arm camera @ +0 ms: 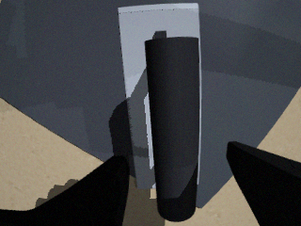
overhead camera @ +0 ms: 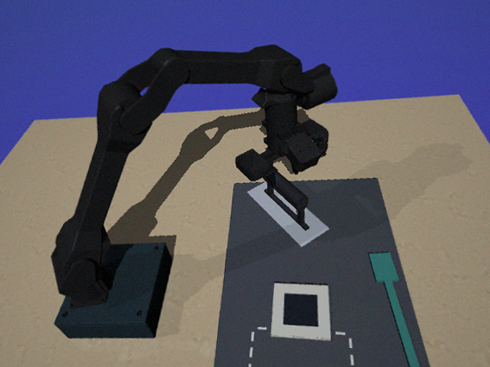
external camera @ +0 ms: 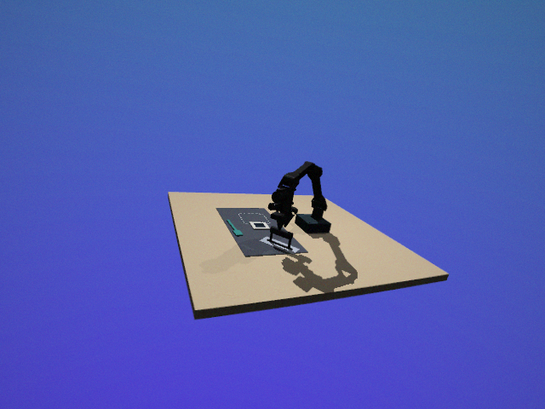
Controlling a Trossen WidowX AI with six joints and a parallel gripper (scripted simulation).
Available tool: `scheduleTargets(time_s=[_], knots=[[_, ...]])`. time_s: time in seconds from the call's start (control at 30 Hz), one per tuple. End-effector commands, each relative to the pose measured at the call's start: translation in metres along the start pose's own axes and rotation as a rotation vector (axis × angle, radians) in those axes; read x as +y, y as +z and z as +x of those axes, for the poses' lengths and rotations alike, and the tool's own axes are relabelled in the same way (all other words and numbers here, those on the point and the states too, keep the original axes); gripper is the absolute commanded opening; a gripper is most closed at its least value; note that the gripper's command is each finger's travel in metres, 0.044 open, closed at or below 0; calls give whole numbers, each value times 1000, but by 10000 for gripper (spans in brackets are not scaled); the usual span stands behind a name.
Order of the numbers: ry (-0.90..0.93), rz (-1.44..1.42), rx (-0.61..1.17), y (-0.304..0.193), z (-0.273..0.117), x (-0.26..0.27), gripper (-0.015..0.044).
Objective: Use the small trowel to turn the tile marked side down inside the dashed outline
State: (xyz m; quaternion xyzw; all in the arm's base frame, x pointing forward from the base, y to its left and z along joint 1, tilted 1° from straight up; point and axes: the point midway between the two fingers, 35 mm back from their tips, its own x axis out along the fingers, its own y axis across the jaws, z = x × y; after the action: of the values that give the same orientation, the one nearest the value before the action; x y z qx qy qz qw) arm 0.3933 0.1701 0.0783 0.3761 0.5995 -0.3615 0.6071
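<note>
The trowel has a pale grey blade [overhead camera: 311,236] [arm camera: 136,28] and a raised black handle [overhead camera: 289,189] [external camera: 281,232] [arm camera: 173,118]. Its blade lies on the far part of the dark mat [overhead camera: 243,288] [external camera: 255,247]. My gripper [overhead camera: 281,176] [external camera: 280,225] [arm camera: 179,153] is open at the handle's arm-side end. In the wrist view its fingers stand on either side of the handle, with gaps. The white tile [overhead camera: 279,307] [external camera: 254,225] lies flat, dark square mark [overhead camera: 300,309] up. Its near edge overlaps the far side of the dashed outline [overhead camera: 252,336]; most of it lies outside.
A green tool [overhead camera: 384,267] [external camera: 238,232] with a flat head and a long handle lies along the mat's right side in the top view. The arm's dark base block [overhead camera: 137,278] [external camera: 313,223] stands left of the mat there. The sandy table [overhead camera: 190,328] surrounds them.
</note>
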Motion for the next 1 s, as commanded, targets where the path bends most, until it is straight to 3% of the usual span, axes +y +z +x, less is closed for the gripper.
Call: scheduleTargets(time_s=[0.0, 0.53, 0.7, 0.97], knots=[[-1, -6, 0, 0, 8, 0, 270], [-1, -6, 0, 0, 31, -1, 270], [-1, -6, 0, 0, 31, -1, 139], [-1, -6, 0, 0, 31, -1, 130]])
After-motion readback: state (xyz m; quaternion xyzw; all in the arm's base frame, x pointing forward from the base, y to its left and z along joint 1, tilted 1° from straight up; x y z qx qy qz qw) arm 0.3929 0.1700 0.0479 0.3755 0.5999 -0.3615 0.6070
